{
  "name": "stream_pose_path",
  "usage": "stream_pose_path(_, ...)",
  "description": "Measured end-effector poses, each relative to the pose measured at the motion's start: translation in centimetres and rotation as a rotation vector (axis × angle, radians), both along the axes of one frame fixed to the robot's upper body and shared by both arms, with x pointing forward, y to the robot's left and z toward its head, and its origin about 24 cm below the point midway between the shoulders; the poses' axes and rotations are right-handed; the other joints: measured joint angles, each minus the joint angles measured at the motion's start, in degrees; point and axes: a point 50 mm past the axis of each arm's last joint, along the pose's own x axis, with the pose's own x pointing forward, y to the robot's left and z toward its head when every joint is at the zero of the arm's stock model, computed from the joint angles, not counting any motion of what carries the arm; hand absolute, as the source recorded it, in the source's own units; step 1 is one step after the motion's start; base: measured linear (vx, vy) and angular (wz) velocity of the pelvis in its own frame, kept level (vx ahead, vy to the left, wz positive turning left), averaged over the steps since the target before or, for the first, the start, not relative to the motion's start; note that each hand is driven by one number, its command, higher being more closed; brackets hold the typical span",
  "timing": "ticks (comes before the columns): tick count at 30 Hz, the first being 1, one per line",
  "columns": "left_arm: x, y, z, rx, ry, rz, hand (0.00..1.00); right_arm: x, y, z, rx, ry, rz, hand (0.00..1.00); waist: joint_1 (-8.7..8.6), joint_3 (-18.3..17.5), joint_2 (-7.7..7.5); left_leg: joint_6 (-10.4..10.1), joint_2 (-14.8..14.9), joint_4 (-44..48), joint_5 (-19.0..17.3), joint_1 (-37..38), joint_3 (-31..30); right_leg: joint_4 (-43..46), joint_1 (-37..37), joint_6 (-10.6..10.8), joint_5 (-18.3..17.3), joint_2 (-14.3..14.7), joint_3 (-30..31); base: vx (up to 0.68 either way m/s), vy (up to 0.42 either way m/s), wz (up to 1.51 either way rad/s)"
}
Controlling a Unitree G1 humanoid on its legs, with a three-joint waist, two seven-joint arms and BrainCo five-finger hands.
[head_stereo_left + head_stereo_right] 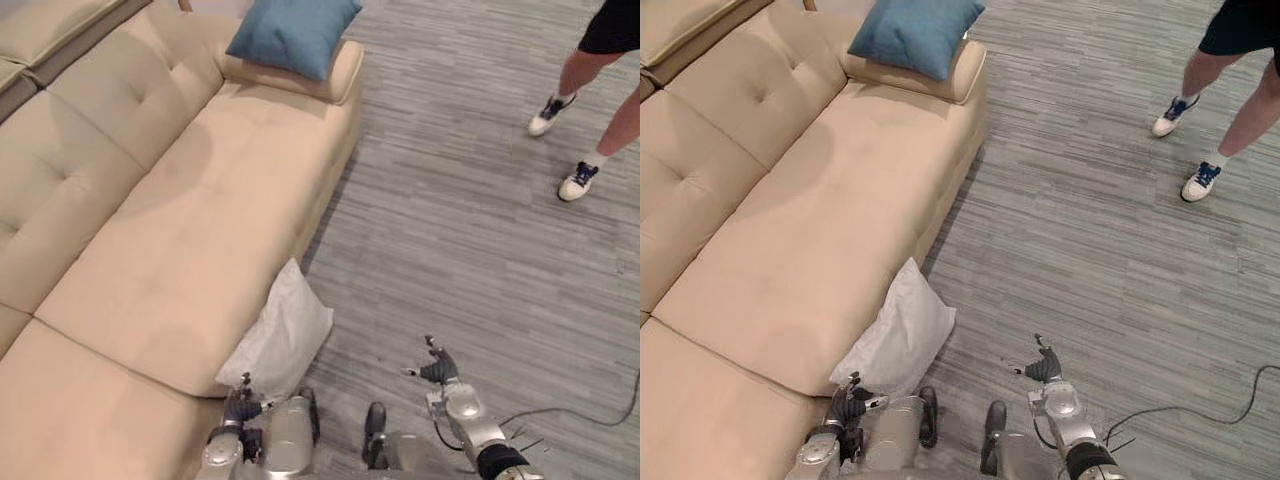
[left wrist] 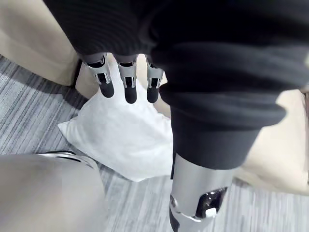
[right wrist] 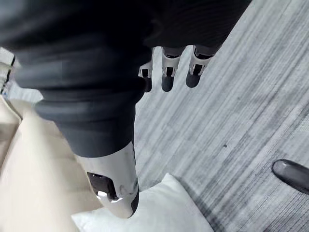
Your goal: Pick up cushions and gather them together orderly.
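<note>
Left eye view takes in a long beige sofa [image 1: 170,230] on a grey striped floor [image 1: 480,250]. A blue cushion [image 1: 292,35] rests on the sofa's far armrest. A white cushion [image 1: 280,340] stands on the floor, leaning against the sofa front.

The left hand [image 1: 240,408] hangs just beside the white cushion's lower corner. Its fingers [image 2: 130,89] are straight and hold nothing; whether they touch the fabric is hard to tell. The right hand [image 1: 438,368] hovers over bare floor, well apart from the cushion, with its fingers [image 3: 166,79] relaxed and empty.

The white cushion looks like the one to fetch. A sound grasp would probably close the left fingers over a corner. The right hand should come across to steady the opposite edge. Then lift it clear and set it squarely beside the blue one.
</note>
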Motion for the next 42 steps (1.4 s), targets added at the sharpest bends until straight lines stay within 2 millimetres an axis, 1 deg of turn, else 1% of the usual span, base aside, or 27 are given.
stream_pose_path(1, 0.0, -0.2, 0.0, -0.006, 0.0, 0.001, 0.0, 0.1, -0.1, 0.1, -0.004, -0.002, -0.002, 0.0, -0.04, 0.0, -0.1, 0.6, -0.7, 0.0, -0.5, 0.4, -0.1, 1.1, 0.1, 0.6, -1.0, -0.8, -0.3, 0.41, 0.208, 0.41)
stream_pose_path(2, -0.1, -0.4, -0.1, -0.023, 0.002, 0.016, 0.0, 0.1, -0.4, 0.1, -0.014, 0.0, 0.0, 0.0, -0.06, 0.0, -0.14, 2.1, -2.2, 0.1, -2.2, 2.2, -0.1, 7.0, -0.4, 3.4, -3.9, -3.1, -0.6, 0.3, 0.202, 0.27)
stream_pose_path(3, -0.3, -0.4, -0.2, -0.026, 0.007, 0.021, 0.0, 0.1, -0.3, 0.0, -0.016, 0.004, 0.004, 0.0, -0.05, 0.0, -0.2, 2.7, -3.1, -0.2, -3.4, 4.0, -0.1, 13.3, -1.7, 5.1, -5.2, -4.7, -0.2, 0.28, 0.224, 0.26)
stream_pose_path(5, -0.5, -0.1, -0.3, -0.016, 0.018, 0.02, 0.0, 0.0, 0.3, -0.1, -0.001, 0.008, 0.011, 0.0, -0.5, 0.0, -1.14, 4.2, -6.0, -1.0, -4.9, 7.6, -1.8, 30.1, -6.5, 6.3, -5.0, -8.4, 1.2, 0.29, 0.207, 0.49)
stream_pose_path(6, -0.5, 0.3, -0.3, -0.006, 0.02, 0.018, 0.0, -0.4, 0.6, -0.4, 0.005, 0.021, 0.014, 0.0, -1.07, -0.1, -2.06, 5.2, -7.5, -0.7, -5.7, 9.0, -3.6, 36.1, -8.7, 6.6, -6.0, -9.7, 2.4, 0.28, 0.109, 0.9)
stream_pose_path(8, -0.2, 0.7, -0.1, 0.015, 0.012, 0.026, 0.0, -1.1, 0.7, -0.8, 0.002, 0.04, 0.017, 0.0, -1.66, -0.8, -3.06, 5.9, -9.4, -0.5, -6.5, 9.6, -8.6, 36.0, -10.9, 5.4, -9.3, -8.8, 5.3, 0.29, 0.015, 1.39)
stream_pose_path(11, 1.2, 0.6, 0.4, 0.015, -0.025, 0.023, 0.0, -1.6, 0.1, -1.0, 0.001, 0.046, -0.01, 0.0, -1.86, -0.8, -2.79, 5.8, -10.6, -0.7, -6.4, 9.3, -18.0, 27.4, -13.9, 4.6, -10.1, -3.0, 13.4, 0.36, -0.116, 1.81)
stream_pose_path(12, 2.2, 0.4, 0.8, 0.01, -0.051, 0.019, 0.0, -2.3, -0.4, -1.2, 0.004, 0.053, -0.044, 0.0, -2.27, -0.8, -2.91, 5.1, -11.9, -0.4, -6.5, 9.2, -23.7, 23.3, -14.6, 5.2, -9.7, -1.0, 19.6, 0.34, -0.227, 2.35)
stream_pose_path(13, 2.7, 0.1, 1.0, 0.004, -0.067, 0.017, 0.0, -2.8, -0.9, -1.3, 0.008, 0.062, -0.077, 0.0, -2.61, -0.9, -3.01, 3.8, -13.0, 0.6, -7.2, 9.2, -27.4, 19.4, -14.4, 6.0, -8.2, -1.0, 22.9, 0.41, -0.341, 2.95)
stream_pose_path(14, 2.9, -0.2, 1.0, -0.011, -0.074, 0.031, 0.0, -3.6, -1.3, -1.7, 0.023, 0.084, -0.116, 0.0, -2.7, -1.1, -2.58, 0.5, -13.3, 2.7, -9.3, 9.5, -30.4, 17.4, -12.9, 5.4, -5.2, -1.7, 21.8, 0.34, -0.288, 2.04)
stream_pose_path(16, 2.3, -0.8, 0.7, -0.038, -0.063, 0.057, 0.0, -3.4, -1.5, -1.4, 0.033, 0.059, -0.136, 0.0, -1.38, -2.2, -0.95, -0.8, -11.2, 2.4, -8.6, 9.2, -31.2, 18.0, -12.3, 4.5, -4.6, -1.1, 18.4, 0.31, -0.271, 1.12)
stream_pose_path(17, 1.7, -1.2, 0.4, -0.052, -0.047, 0.065, 0.0, -3.1, -1.5, -1.1, 0.039, 0.041, -0.14, 0.0, -1.39, -2.2, -0.91, -2.2, -10.0, 1.4, -7.8, 8.9, -31.3, 18.0, -11.6, 4.5, -4.6, -1.2, 15.7, 0.22, -0.272, 0.91)
stream_pose_path(19, 1.8, -1.9, 0.4, -0.077, -0.052, 0.071, 0.0, -3.2, -1.2, -1.0, 0.058, 0.024, -0.156, 0.0, -1.64, -2.4, -0.5, -4.5, -8.2, -0.2, -6.4, 8.7, -32.0, 17.8, -9.9, 4.3, -4.5, -1.7, 10.4, 0.14, -0.254, 1.22)
stream_pose_path(20, 1.9, -2.0, 0.5, -0.085, -0.057, 0.074, 0.0, -3.4, -1.3, -1.0, 0.062, 0.023, -0.17, 0.0, -1.67, -2.4, -0.59, -5.2, -7.7, -0.4, -6.0, 8.4, -31.7, 17.7, -9.4, 4.3, -4.5, -1.9, 9.0, 0.1, -0.197, 1.47)
stream_pose_path(21, 2.1, -2.3, 0.6, -0.101, -0.067, 0.083, 0.0, -3.7, -1.4, -1.1, 0.077, 0.026, -0.197, 0.0, -1.69, -2.5, -0.79, -6.7, -6.9, -0.5, -5.1, 7.7, -30.0, 17.1, -8.3, 2.9, -4.1, -2.2, 6.5, 0.08, -0.142, 1.39)
stream_pose_path(22, 2.1, -2.4, 0.6, -0.105, -0.069, 0.085, 0.0, -4.2, -1.7, -1.3, 0.083, 0.031, -0.243, 0.0, -1.62, -2.6, -1.23, -8.3, -5.4, -0.6, -4.1, 6.8, -24.2, 15.4, -6.5, 2.6, -4.2, -2.7, 4.4, 0.07, -0.121, 1.29)
stream_pose_path(23, 2.0, -2.4, 0.6, -0.106, -0.067, 0.086, 0.0, -4.2, -1.7, -1.4, 0.088, 0.032, -0.254, 0.0, -1.52, -2.6, -1.31, -8.5, -4.6, -0.6, -3.8, 6.5, -21.2, 14.8, -5.7, 2.6, -4.1, -2.8, 3.8, 0.06, -0.087, 1.05)
stream_pose_path(24, 1.7, -2.3, 0.5, -0.103, -0.059, 0.089, 0.0, -4.3, -1.6, -1.4, 0.102, 0.031, -0.279, 0.0, -1.53, -2.6, -1.38, -8.1, -2.4, -0.8, -3.6, 5.7, -12.2, 13.2, -3.9, 2.5, -4.1, -3.0, 2.2, 0.04, -0.056, 0.72)
stream_pose_path(25, 1.4, -2.1, 0.4, -0.096, -0.052, 0.09, 0.0, -4.4, -1.9, -1.5, 0.1, 0.034, -0.299, 0.0, -1.56, -2.7, -1.64, -6.7, -0.6, -1.5, -3.0, 5.2, -4.3, 12.3, -3.0, 2.5, -4.1, -3.2, 1.0, 0.04, -0.034, 0.68)
stream_pose_path(27, 1.3, -1.4, 0.4, -0.075, -0.048, 0.085, 0.0, -4.7, -1.5, -1.9, 0.109, 0.054, -0.311, 0.0, -1.63, -3.1, -2.83, -3.5, -0.6, -1.3, -1.1, 3.8, 1.4, 10.5, -2.6, 2.4, -4.0, -4.2, -0.1, 0.03, 0.047, 0.59)
stream_pose_path(28, 1.4, -0.7, 0.5, -0.049, -0.05, 0.078, 0.0, -5.2, -1.2, -2.3, 0.113, 0.081, -0.317, 0.0, -1.52, -3.1, -3.2, -3.1, -0.5, -1.5, -0.8, 3.0, 3.1, 7.7, -1.7, 2.2, -3.3, -4.1, -0.6, 0.01, 0.081, 0.58)
stream_pose_path(32, 1.3, 1.6, 0.7, 0.026, -0.041, 0.086, 0.0, -4.8, -1.2, -2.5, 0.11, 0.097, -0.317, 0.0, -1.55, -2.4, -3.61, -1.6, -1.0, -1.6, 0.3, 1.1, 3.0, 4.4, -1.7, 2.5, -1.2, -4.0, -1.1, -0.04, 0.06, 0.13)
stream_pose_path(36, 4.6, 3.7, 2.8, 0.096, -0.142, 0.097, 0.0, -1.4, -1.4, -0.7, 0.093, 0.0, -0.31, 0.0, -1.41, 1.2, -3.48, -0.7, -0.6, -0.1, 1.4, -5.9, 3.5, 8.9, -10.1, 2.1, -0.8, -4.1, -0.7, -0.2, 0.038, -0.02)
stream_pose_path(38, 6.1, 4.4, 4.0, 0.109, -0.203, 0.122, 0.0, 0.4, -1.8, 0.6, 0.08, -0.07, -0.318, 0.0, -1.3, 3.9, -3.54, -0.6, -0.1, 1.7, 1.3, -8.7, 4.3, 12.8, -14.1, 1.1, -1.8, -4.2, 0.6, -0.25, 0.019, -0.14)
stream_pose_path(39, 7.0, 4.6, 4.7, 0.114, -0.237, 0.122, 0.0, 1.2, -2.0, 1.4, 0.075, -0.11, -0.327, 0.0, -1.32, 5.2, -3.36, 0.5, 0.4, 3.4, 0.2, -10.7, 5.2, 15.4, -16.6, 0.9, -3.3, -4.3, 1.0, -0.3, -0.009, -0.14)
stream_pose_path(40, 8.4, 4.9, 5.7, 0.114, -0.286, 0.14, 0.0, 2.3, -2.5, 2.4, 0.066, -0.157, -0.338, 0.0, -1.31, 6.4, -3.54, 1.1, 1.1, 7.6, -1.8, -15.0, 5.6, 19.0, -20.6, 0.2, -6.8, -4.6, 1.8, -0.32, -0.026, -0.16)
stream_pose_path(42, 9.9, 5.1, 6.9, 0.105, -0.345, 0.176, 0.0, 4.0, -3.0, 3.8, 0.048, -0.213, -0.341, 0.0, -1.53, 7.8, -3.04, 1.6, 2.8, 12.8, -3.2, -20.8, 6.4, 24.3, -26.8, -0.2, -8.1, -4.6, 2.1, -0.38, -0.052, -0.16)
